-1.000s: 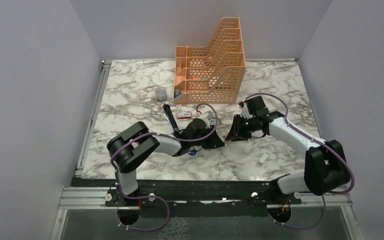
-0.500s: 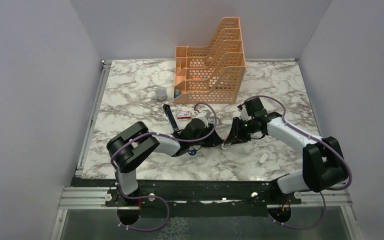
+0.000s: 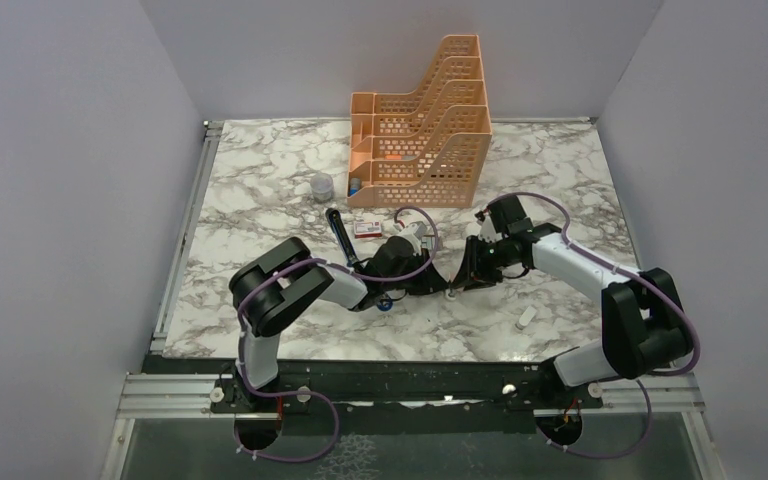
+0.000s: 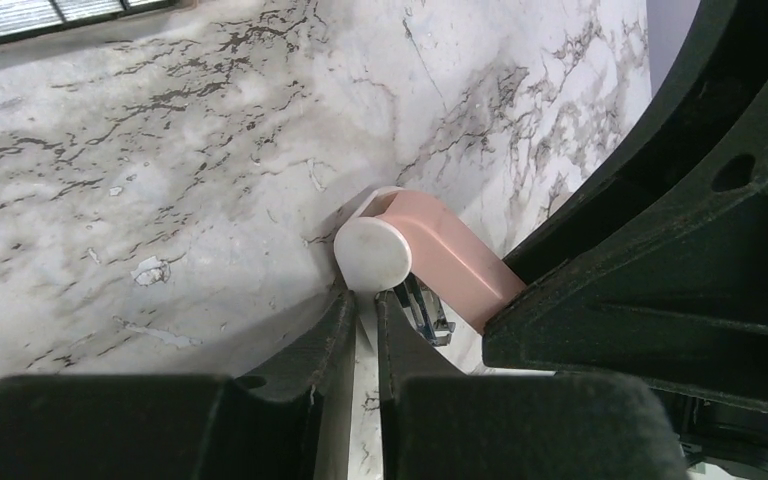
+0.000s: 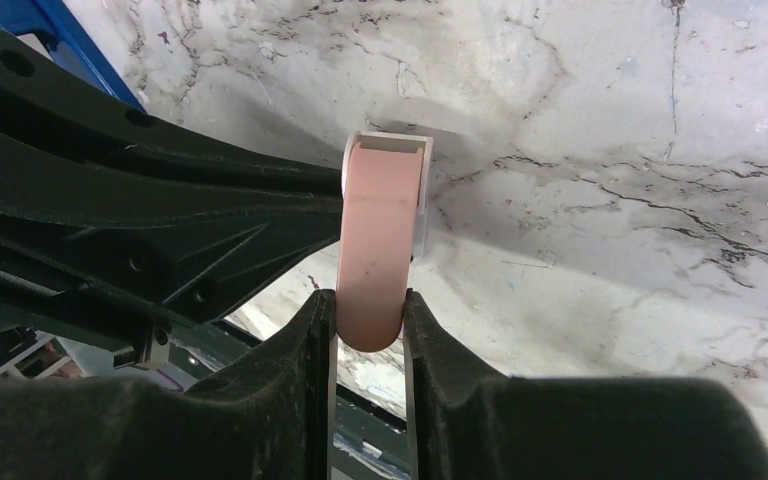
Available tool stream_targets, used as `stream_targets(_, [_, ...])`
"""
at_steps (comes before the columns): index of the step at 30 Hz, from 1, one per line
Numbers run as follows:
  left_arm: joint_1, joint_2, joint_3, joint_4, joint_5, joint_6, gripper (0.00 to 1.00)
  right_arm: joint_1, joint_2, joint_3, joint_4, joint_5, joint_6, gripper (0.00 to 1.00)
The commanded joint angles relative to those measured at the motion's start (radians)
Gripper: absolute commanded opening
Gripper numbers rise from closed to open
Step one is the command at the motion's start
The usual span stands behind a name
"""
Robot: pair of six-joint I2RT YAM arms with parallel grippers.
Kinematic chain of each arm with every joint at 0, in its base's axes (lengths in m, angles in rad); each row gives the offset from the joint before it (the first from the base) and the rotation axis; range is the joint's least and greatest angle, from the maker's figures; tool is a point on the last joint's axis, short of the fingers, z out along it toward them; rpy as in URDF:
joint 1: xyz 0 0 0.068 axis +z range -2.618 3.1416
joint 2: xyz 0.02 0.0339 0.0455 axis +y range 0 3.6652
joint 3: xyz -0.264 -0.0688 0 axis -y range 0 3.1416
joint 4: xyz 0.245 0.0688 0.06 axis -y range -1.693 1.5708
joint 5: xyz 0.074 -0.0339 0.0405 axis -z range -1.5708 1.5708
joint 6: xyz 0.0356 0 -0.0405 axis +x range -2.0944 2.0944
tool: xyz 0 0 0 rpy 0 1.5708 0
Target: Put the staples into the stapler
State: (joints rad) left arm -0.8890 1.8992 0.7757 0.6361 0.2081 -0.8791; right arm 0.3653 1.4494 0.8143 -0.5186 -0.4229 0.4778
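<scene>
Two grippers meet near the stapler: right gripper clamps pink block, left gripper nearly closed.

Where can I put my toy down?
Bare marble: far-left corner beyond the clear cup, right side past the orange rack, near strip left of the white piece. Crowded: the middle, around the left gripper and right gripper.

Bright even light, soft shadows, blurred foreground.
</scene>
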Motion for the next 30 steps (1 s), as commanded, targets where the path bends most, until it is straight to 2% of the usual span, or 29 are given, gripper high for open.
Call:
stream_targets(1, [-0.002, 0.061, -0.004, -0.015, 0.041, -0.007, 0.11, 0.003, 0.013, 0.046, 0.009, -0.02, 0.014, 0.25])
stream_targets(14, [-0.001, 0.175, 0.059, -0.229, -0.015, -0.004, 0.06, 0.003, 0.125, 0.252, -0.091, 0.164, 0.006, 0.26])
stream_targets(22, [-0.002, 0.202, 0.068, -0.246, -0.016, 0.001, 0.05, 0.003, 0.178, 0.311, -0.084, 0.312, -0.005, 0.27])
stream_targets(30, [0.001, 0.204, 0.068, -0.255, -0.022, 0.001, 0.04, 0.003, 0.252, 0.348, -0.052, 0.314, -0.058, 0.28])
